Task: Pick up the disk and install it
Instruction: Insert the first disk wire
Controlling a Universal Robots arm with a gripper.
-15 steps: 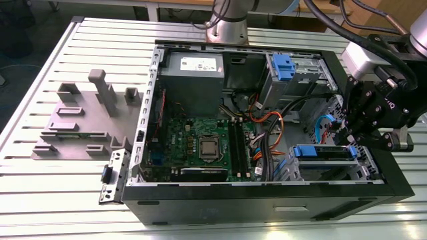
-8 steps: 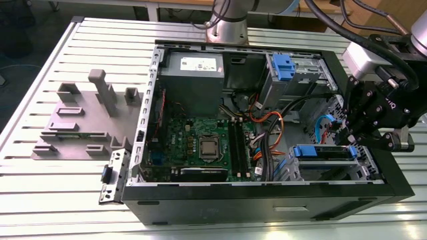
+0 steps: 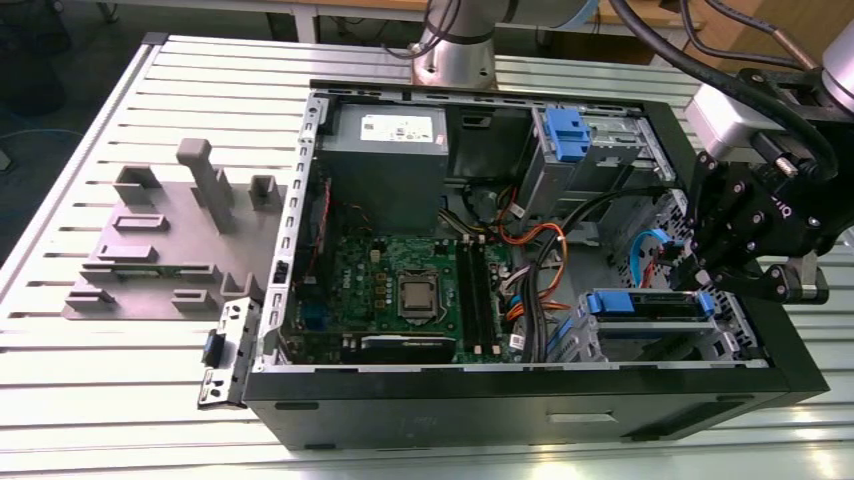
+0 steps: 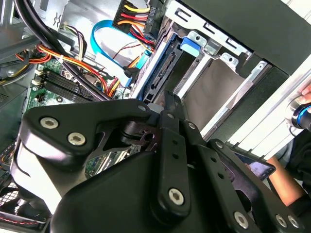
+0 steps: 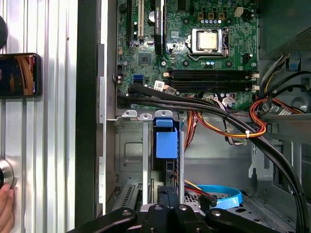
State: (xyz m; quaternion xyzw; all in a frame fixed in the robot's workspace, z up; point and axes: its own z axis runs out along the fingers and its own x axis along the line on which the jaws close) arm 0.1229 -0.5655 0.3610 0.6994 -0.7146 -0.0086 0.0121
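Here, disk (image 3: 650,305) upright in bay (image 3: 607,335)

Robotics lab or assembly test cell. Work surface is a slotted aluminium-profile bench (image 3: 120,390), the kind used for fixturing. An open black desktop computer case (image 3: 534,400) lies on its side on it, green motherboard (image 3: 400,290) and bundled cabling exposed. Beside it on the exterior view's left sits a grey plastic fixture block with upright pegs and slots (image 3: 167,245). The silver robot arm base (image 3: 454,50) is mounted at the bench's far edge, with wooden desks (image 3: 774,30) behind. A person's hand (image 5: 6,213) rests on the bench in the first wrist view.
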